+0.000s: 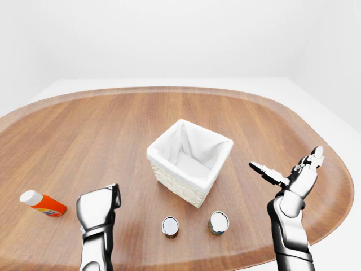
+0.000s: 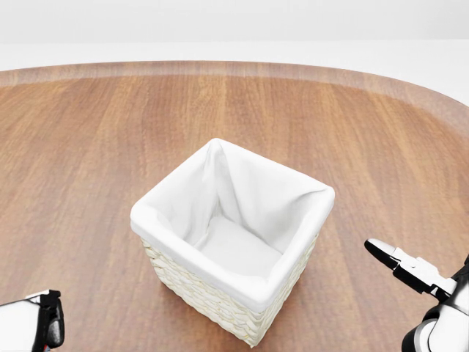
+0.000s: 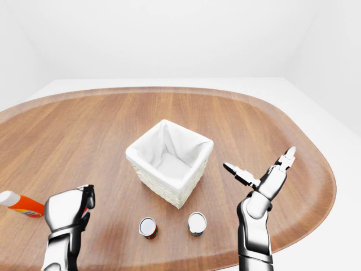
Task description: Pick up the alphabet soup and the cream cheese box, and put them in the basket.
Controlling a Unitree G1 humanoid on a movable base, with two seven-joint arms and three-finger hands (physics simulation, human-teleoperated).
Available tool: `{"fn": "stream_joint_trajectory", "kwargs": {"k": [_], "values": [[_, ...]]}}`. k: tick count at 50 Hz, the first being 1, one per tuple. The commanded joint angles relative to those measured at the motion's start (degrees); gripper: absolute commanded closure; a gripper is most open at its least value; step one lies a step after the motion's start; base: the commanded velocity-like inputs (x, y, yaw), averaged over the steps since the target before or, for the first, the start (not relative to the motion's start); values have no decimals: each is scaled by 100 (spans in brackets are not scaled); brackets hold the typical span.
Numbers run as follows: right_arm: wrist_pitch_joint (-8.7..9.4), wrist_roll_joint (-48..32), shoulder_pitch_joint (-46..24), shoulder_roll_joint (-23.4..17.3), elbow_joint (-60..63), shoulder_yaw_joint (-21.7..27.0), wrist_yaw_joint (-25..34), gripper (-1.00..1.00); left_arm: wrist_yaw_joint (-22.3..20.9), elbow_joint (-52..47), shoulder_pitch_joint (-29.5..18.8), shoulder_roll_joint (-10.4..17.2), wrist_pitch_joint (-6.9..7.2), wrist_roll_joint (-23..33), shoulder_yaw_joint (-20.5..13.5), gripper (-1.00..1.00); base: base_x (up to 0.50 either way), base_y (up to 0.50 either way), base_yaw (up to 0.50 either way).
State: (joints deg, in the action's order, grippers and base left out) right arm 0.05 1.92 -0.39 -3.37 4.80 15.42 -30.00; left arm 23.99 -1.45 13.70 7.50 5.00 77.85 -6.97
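A white-lined wicker basket (image 1: 169,160) stands in the middle of the wooden table and looks empty inside. Two small cans stand upright below it in the left-eye view, one on the left (image 1: 170,226) and one on the right (image 1: 219,222). I cannot tell which is the alphabet soup. No cream cheese box shows. My left hand (image 1: 106,202) is closed around something red at the lower left, left of the cans. My right hand (image 1: 289,167) is open with fingers spread, right of the basket and the cans, touching nothing.
An orange bottle with a white cap (image 1: 43,204) lies on its side at the far left, near the table's edge. The round table's rim (image 1: 333,214) runs far behind my right hand.
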Motion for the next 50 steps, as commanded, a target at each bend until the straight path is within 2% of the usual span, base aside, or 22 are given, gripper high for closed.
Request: {"fn": "stream_joint_trajectory", "kwargs": {"k": [1,5,7,14,26,28,34,40,43,50], "values": [[36,-19,18,8,54,-9,0,-100,-279,-1101,75,-207,0,-115,-140,100,0,0,0],[-11,-12,-2,1,-16,1,0,-100,-626,-1408,-42,-278,0,-78,-166,100,0,0,0],[29,-17,5,4,31,-5,0,-100,-658,-1395,-144,-291,0,-50,-162,100,0,0,0],[-25,-13,8,0,-11,0,0,-100,-1027,-1521,-472,-309,0,117,-33,100,0,0,0],[-13,-23,7,1,-12,-6,0,-100,-2208,-2313,-1187,-314,0,437,127,100,0,0,0],[41,-22,11,4,45,-8,0,-100,-2321,-2308,-1284,-318,0,500,160,100,0,0,0],[42,-19,8,4,34,-6,0,-100,-2667,-2428,-1556,-316,0,653,225,100,0,0,0],[-55,-12,-19,-8,-97,-4,0,-100,-3130,-2709,-1849,-321,0,895,282,100,0,0,0],[-10,-17,-8,-6,-42,-5,0,-100,-3544,-2964,-2105,-372,0,1030,299,100,0,0,0],[50,-10,2,0,22,-6,0,-100,-4061,-3039,-2619,-441,0,1425,457,100,0,0,0]]}}
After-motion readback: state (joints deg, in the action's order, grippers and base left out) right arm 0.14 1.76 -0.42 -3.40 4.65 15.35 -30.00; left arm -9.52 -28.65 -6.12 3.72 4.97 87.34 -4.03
